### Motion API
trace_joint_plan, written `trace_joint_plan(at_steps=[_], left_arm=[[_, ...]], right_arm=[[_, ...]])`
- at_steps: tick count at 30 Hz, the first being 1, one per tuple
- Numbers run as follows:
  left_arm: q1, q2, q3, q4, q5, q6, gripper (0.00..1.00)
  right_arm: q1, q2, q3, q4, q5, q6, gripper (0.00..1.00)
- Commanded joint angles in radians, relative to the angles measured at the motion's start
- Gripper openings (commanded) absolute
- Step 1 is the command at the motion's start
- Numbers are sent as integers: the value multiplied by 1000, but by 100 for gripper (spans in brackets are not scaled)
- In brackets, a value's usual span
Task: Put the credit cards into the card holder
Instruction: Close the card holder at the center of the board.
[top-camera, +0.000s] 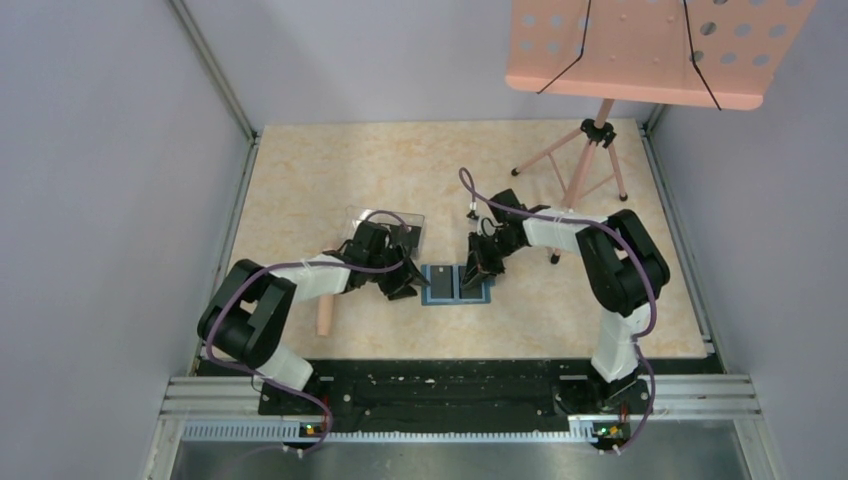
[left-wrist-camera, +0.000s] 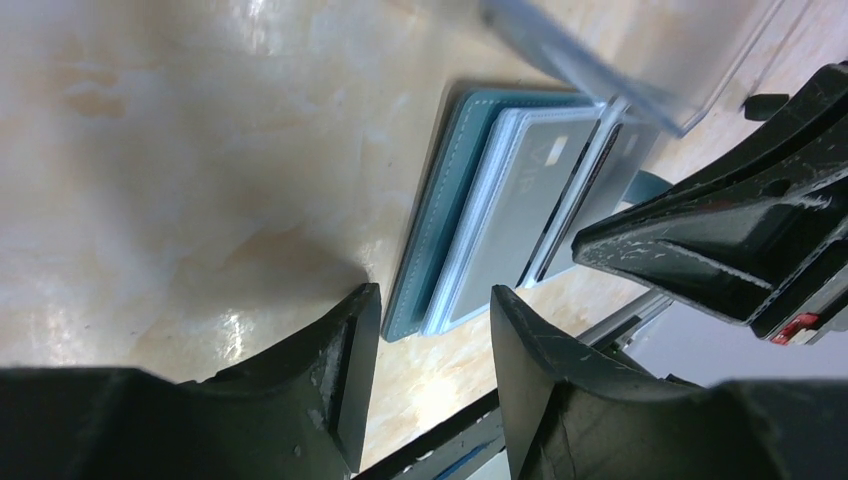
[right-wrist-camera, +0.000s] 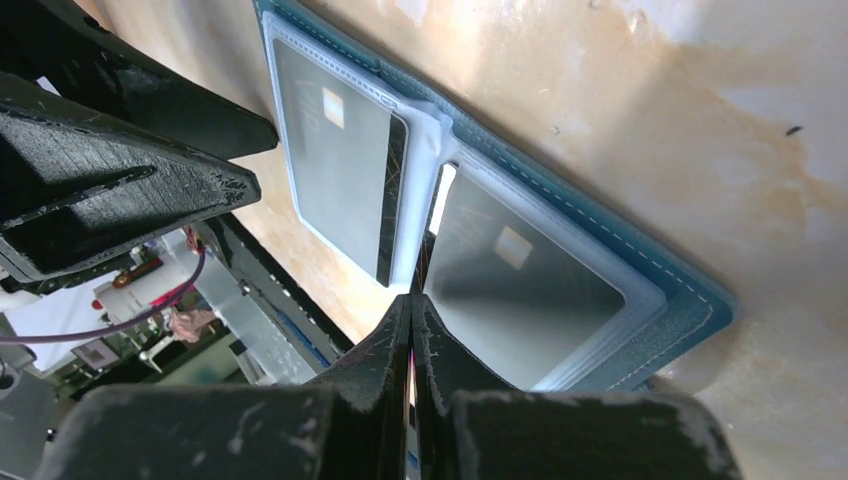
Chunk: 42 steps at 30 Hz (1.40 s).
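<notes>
The card holder (top-camera: 456, 285) lies open and flat on the table, teal with clear inner sleeves (right-wrist-camera: 690, 305) (left-wrist-camera: 445, 225). One dark credit card (right-wrist-camera: 335, 165) sits in its left sleeve and another (right-wrist-camera: 530, 280) in its right sleeve. My right gripper (right-wrist-camera: 412, 298) (top-camera: 478, 268) is over the fold, shut and empty, its tips at the inner edge of the card in the right sleeve. My left gripper (left-wrist-camera: 435, 295) (top-camera: 408, 282) hangs open just off the holder's left edge with nothing between its fingers.
A clear plastic box (top-camera: 386, 226) (left-wrist-camera: 620, 60) stands behind the left gripper. A wooden stick (top-camera: 325, 316) lies beside the left arm. A pink music stand (top-camera: 590, 160) stands at the back right. The black base rail (top-camera: 450, 385) runs along the near edge.
</notes>
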Motion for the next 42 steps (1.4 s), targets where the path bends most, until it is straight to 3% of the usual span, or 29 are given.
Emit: trace_joint_plan(at_steps=[1, 12, 21, 38, 42], left_arm=[[-1, 50, 34, -21, -71, 37, 51], [-6, 82, 47, -15, -55, 48, 51], [-38, 92, 97, 72, 37, 49, 48], [-97, 40, 198, 46, 39, 77, 46], [-101, 64, 250, -97, 0, 114, 30]], right_arm=[[27, -8, 3, 34, 34, -2, 0], [29, -19, -27, -37, 204, -51, 0], [36, -6, -42, -28, 198, -52, 0], [37, -15, -38, -18, 170, -44, 0], [37, -17, -35, -18, 166, -41, 0]])
